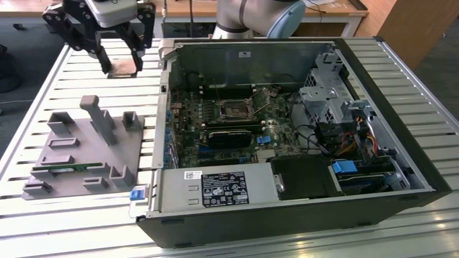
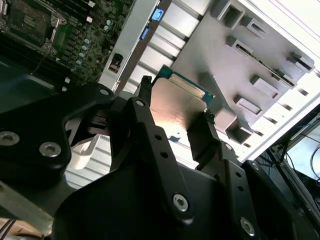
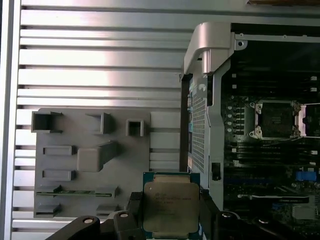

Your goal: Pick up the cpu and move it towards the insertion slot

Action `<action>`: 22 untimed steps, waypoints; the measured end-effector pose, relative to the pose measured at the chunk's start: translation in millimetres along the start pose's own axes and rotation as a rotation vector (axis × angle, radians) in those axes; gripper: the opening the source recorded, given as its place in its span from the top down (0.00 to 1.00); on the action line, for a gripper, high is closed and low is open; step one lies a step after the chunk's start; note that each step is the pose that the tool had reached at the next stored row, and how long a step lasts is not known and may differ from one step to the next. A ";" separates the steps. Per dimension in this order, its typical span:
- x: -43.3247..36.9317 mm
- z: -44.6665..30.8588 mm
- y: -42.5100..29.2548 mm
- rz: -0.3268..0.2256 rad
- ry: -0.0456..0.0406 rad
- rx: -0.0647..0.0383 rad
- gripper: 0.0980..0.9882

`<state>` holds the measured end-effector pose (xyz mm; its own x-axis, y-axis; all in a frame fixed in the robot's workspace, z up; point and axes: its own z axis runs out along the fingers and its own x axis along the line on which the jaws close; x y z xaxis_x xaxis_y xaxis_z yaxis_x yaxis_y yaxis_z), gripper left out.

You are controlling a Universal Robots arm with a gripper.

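My gripper [image 1: 123,65] hangs above the slatted table at the exterior view's upper left, just outside the open computer case. It is shut on the cpu [image 1: 124,67], a flat square chip with a silver top, held by two opposite edges. The cpu [image 3: 171,206] shows its metal top in the first wrist view, and the cpu [image 2: 176,107] is seen between the black fingers [image 2: 145,125] in the second wrist view. The insertion slot [image 1: 235,107] is a dark square socket with a silver frame on the motherboard, to the exterior view's right of the gripper. It is also the insertion slot [image 3: 276,119] in the first wrist view.
A grey holder plate [image 1: 83,153] with upright blocks lies on the table below the gripper, with a green memory stick [image 1: 64,168] in it. The case wall [image 1: 166,75] stands between gripper and motherboard. Drive cages and cables [image 1: 344,129] fill the case's right side.
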<state>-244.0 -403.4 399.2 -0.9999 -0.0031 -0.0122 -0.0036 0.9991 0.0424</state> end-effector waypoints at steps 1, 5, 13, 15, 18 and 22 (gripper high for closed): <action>-1.7 0.0 0.0 0.000 0.0000 0.000 0.51; -8.4 0.1 0.1 0.000 0.0001 -0.001 0.51; -21.2 0.3 0.1 0.000 0.0000 -0.002 0.51; -25.1 0.3 0.1 0.000 0.0001 -0.002 0.51; -32.2 0.4 0.2 0.000 0.0000 -0.003 0.51; -43.4 0.5 0.4 0.000 0.0001 -0.003 0.51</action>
<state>-200.6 -402.8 399.3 -0.9999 -0.0031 -0.0121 -0.0036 0.9990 0.0451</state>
